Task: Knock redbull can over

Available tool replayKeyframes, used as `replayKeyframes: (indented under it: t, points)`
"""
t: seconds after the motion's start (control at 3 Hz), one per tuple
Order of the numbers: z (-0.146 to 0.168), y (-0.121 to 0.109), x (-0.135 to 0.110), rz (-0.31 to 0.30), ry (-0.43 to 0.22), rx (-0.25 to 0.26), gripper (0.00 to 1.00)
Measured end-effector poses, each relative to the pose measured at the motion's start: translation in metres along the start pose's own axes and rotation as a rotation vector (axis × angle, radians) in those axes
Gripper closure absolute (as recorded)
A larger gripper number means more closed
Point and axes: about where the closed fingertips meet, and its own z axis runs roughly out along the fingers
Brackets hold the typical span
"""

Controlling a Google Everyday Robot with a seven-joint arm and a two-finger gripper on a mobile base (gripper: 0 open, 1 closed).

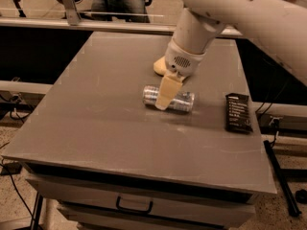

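Observation:
The redbull can (180, 101) is a slim silver can lying on its side in the middle of the grey table (96, 109), its round top facing left. My gripper (164, 101) hangs from the white arm straight over the can, its cream tip in front of the can's left half and at its level. Whether it touches the can cannot be told.
A yellow sponge (159, 66) lies just behind the gripper, partly hidden by it. A flat black wrapper (238, 112) lies near the table's right edge. A drawer with a handle (134, 207) sits under the front edge. A rail runs behind the table.

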Motion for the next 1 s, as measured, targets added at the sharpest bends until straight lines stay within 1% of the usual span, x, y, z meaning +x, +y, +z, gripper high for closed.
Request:
replayKeyframes:
  t: [0.33,0.67,1.0]
  points:
    - [-0.040,-0.004,0.010,0.013,-0.057,0.097,0.04]
    - [-0.074,-0.006,0.019,0.012,-0.084,0.163,0.00]
    - [-0.074,-0.006,0.019,0.012,-0.084,0.163,0.00]
